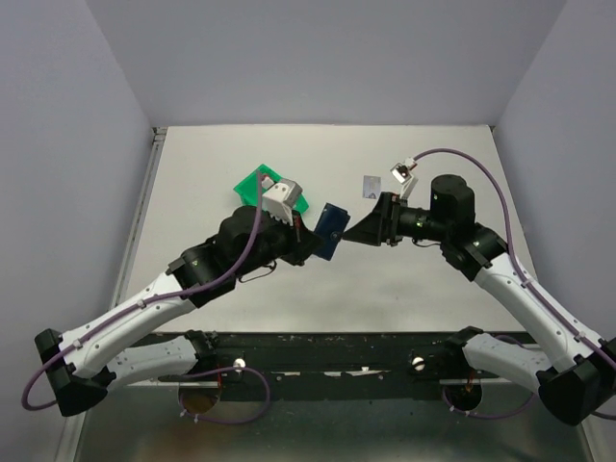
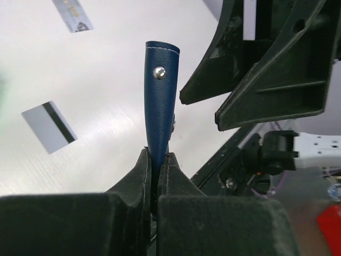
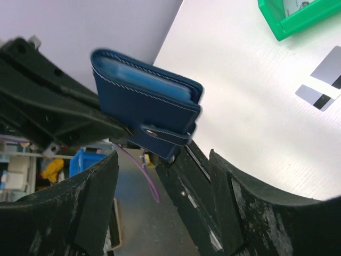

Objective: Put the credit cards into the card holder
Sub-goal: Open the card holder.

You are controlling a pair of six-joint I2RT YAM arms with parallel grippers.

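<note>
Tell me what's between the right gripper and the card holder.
Nothing: the left wrist view shows only a narrow empty gap between the open right gripper and the card holder.

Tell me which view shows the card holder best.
Right wrist view: the card holder shows its broad face, stitching and snap tab up close. The left wrist view shows it edge-on, stud visible, pinched in the left gripper. The top view shows only a small, distant dark blue patch.
</note>
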